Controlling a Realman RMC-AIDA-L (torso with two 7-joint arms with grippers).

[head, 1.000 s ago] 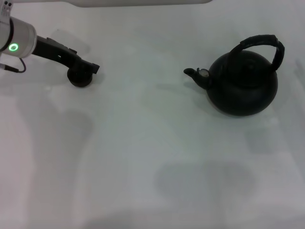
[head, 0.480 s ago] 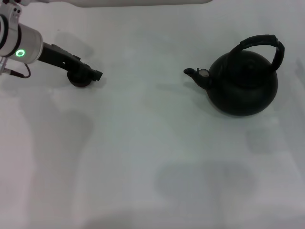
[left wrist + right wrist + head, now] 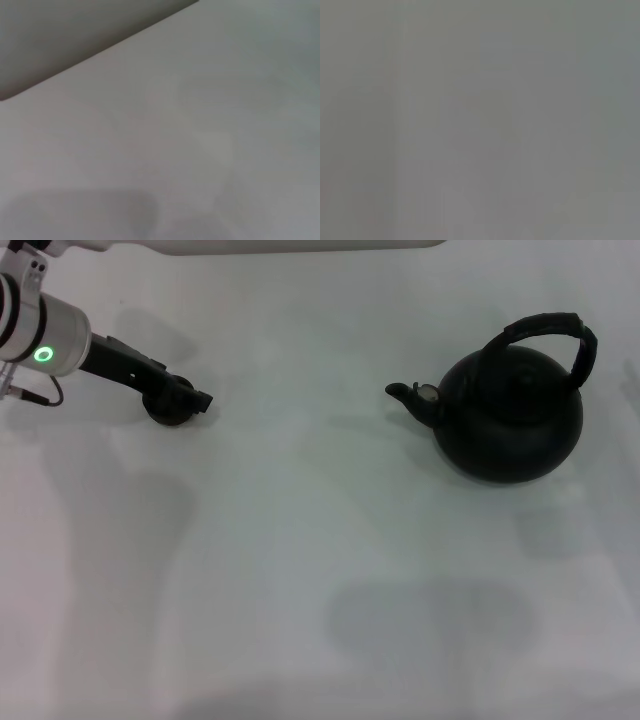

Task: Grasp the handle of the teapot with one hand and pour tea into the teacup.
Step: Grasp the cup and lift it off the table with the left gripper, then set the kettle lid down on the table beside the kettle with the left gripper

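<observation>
A: What've you got on the left side rn?

B: Your left gripper (image 3: pixel 190 398) sits at the far left of the white table (image 3: pixel 300 570), right over the teacup (image 3: pixel 168 410). The cup's mostly hidden under the black fingers, so you can't tell if they're spread or closed on it. Prob the arm is there to steady or position the cup for the pour, but that's a guess. Left wrist view gives you only bare tabletop, no fingers.

A: And moving right?

B: Middle of the table is bare. Then the teapot (image 3: pixel 510 415) stands upright at the right, well apart from the cup, spout (image 3: pixel 405 393) pointing left toward it, which suits a pour in that direction. The handle (image 3: pixel 545 335) arches over the top, untouched. Your right gripper isn't in view at all; right wrist view shows nothing you can use. No tea visible anywhere.

A: Anything diff vs a sec ago?

B: The left arm has shifted: its green-lit wrist is lower and farther in, and the fingertip end has moved a bit right over the cup. The cup looks nudged slightly too. Teapot hasn't budged. Handle grasp isn't started yet.
</observation>
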